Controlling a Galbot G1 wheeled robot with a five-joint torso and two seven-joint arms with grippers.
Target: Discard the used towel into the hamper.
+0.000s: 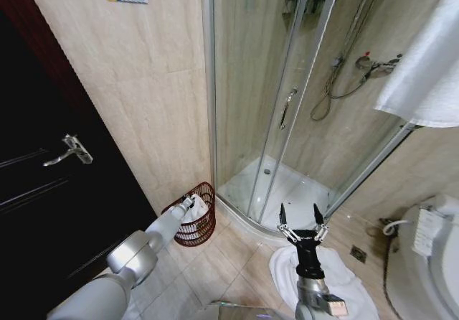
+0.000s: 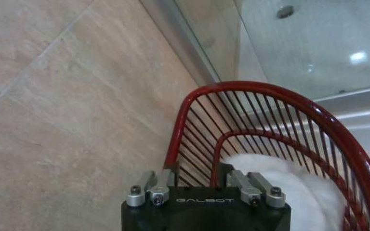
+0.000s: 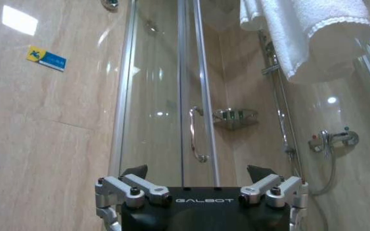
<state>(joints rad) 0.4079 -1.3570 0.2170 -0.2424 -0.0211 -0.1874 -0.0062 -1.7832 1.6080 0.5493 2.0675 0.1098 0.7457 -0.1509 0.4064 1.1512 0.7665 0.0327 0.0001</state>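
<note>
Floor tiles run open in front of us in the head view, hemmed by a dark door [image 1: 43,191] on our left, a tiled wall [image 1: 143,83] ahead and the curved glass shower stall [image 1: 287,105] to the right. The hamper [image 1: 204,227] stands in the corner where wall meets shower base, a white towel [image 1: 199,209] lying inside it. Our left gripper [image 1: 188,204] reaches to the hamper's rim, right at the towel; from here we cannot tell whether its fingers are spread or closed. Our right gripper [image 1: 300,214] stands upright above a second white towel [image 1: 337,284] heaped on the floor, its two black fingers spread wide and holding nothing. A toilet [image 1: 430,262] crowds the lower right edge, and another white towel [image 1: 430,69] hangs at the upper right.

From the left wrist we see what the head view misses: the hamper's red wire wall [image 2: 269,125] rising close ahead, the towel's white pile [image 2: 294,187] lying against the inside of the wires, and bare wall tile beside it. The finger tips show above the gripper body.

From the right wrist we look up the shower door: its handle [image 3: 198,134], a corner shelf [image 3: 236,117] and the tap [image 3: 333,140] behind the glass, with the hanging towel [image 3: 307,33] overhead. The black finger tips [image 3: 135,171] sit well apart.
</note>
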